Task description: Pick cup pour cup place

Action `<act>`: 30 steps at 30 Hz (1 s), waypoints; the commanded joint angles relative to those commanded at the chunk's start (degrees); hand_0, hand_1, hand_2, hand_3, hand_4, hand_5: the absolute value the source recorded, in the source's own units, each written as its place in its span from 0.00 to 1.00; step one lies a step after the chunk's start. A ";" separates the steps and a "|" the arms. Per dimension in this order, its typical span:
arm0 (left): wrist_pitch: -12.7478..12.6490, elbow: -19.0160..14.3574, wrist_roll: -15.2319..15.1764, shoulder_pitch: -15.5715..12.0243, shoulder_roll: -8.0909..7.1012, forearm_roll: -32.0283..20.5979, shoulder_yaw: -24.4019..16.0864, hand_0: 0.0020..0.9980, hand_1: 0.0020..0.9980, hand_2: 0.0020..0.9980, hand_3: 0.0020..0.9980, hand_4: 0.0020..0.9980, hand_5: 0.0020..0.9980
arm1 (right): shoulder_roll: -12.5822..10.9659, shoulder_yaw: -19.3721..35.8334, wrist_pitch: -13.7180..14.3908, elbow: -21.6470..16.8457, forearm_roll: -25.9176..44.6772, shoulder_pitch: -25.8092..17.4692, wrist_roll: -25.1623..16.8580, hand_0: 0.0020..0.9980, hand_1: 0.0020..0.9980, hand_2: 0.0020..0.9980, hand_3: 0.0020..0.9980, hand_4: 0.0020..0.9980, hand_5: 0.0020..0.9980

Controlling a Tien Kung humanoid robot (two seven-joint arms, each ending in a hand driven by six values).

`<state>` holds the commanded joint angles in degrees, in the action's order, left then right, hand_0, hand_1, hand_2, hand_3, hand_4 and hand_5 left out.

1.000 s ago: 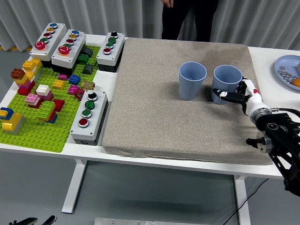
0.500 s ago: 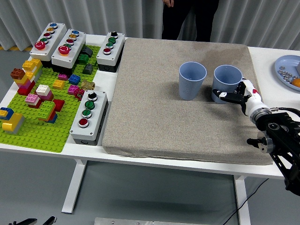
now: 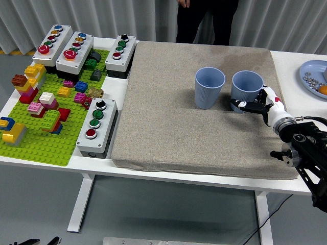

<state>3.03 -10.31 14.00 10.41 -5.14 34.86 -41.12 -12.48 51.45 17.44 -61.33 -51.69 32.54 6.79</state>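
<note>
Currently right hand (image 3: 257,104) is at the right blue cup (image 3: 247,91), fingers (image 3: 243,104) wrapped round its lower wall from the right/near side, now loosening on it as far as I can see; the far side of the wrap is hidden behind the cup. Cup sits upright on the grey mat (image 3: 168,132), toward the mat's right edge, mouth up, long axis vertical. Its base is on the mat.

Second blue cup (image 3: 209,87) stands upright just to its left, close but apart w/ a clear gap. That's the key relation: pour target lies directly left of the held cup, but the right hand is opening, so the coming move would prob. be let go, then draw back.

Left hand's fingertips just show at the bottom left edge, so right hand is the only one near.

Rest of desk (image 3: 286,58): green brick baseplate (image 3: 41,138) and button boxes (image 3: 96,127) at left side, blue plate (image 3: 311,76) at right edge. Person (image 3: 204,20) stands at far side, hands not on anything.
</note>
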 joint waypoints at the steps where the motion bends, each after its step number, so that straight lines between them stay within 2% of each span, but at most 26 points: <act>1: -0.01 0.00 -0.01 0.00 -0.01 0.03 -0.05 0.76 0.79 0.83 0.71 0.51 0.99 | -0.33 0.06 -0.02 -0.28 -0.06 -0.08 0.10 0.96 0.90 1.00 1.00 0.88 0.12; 12: -0.02 0.00 -0.06 0.08 -0.10 0.27 -0.48 0.76 0.79 0.83 0.71 0.51 0.99 | -3.77 1.00 -0.38 -3.10 -0.34 -2.13 0.77 0.97 0.90 1.00 0.99 0.89 0.14; 18: -0.01 0.00 -0.01 0.03 -0.11 0.53 -0.82 0.77 0.79 0.83 0.71 0.51 0.99 | -4.67 1.62 -0.54 -4.30 -0.58 -3.46 1.08 0.97 0.90 1.00 0.99 0.90 0.14; 30: -0.07 0.00 -0.02 -0.22 -0.51 1.41 -1.92 0.76 0.79 0.83 0.71 0.51 0.99 | -9.50 5.09 -0.31 -11.64 -1.70 -8.07 1.58 0.97 0.90 1.00 0.99 0.90 0.16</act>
<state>2.96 -10.31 13.98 10.19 -5.65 36.27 -43.04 -21.98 56.54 17.13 -72.97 -53.40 24.47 8.37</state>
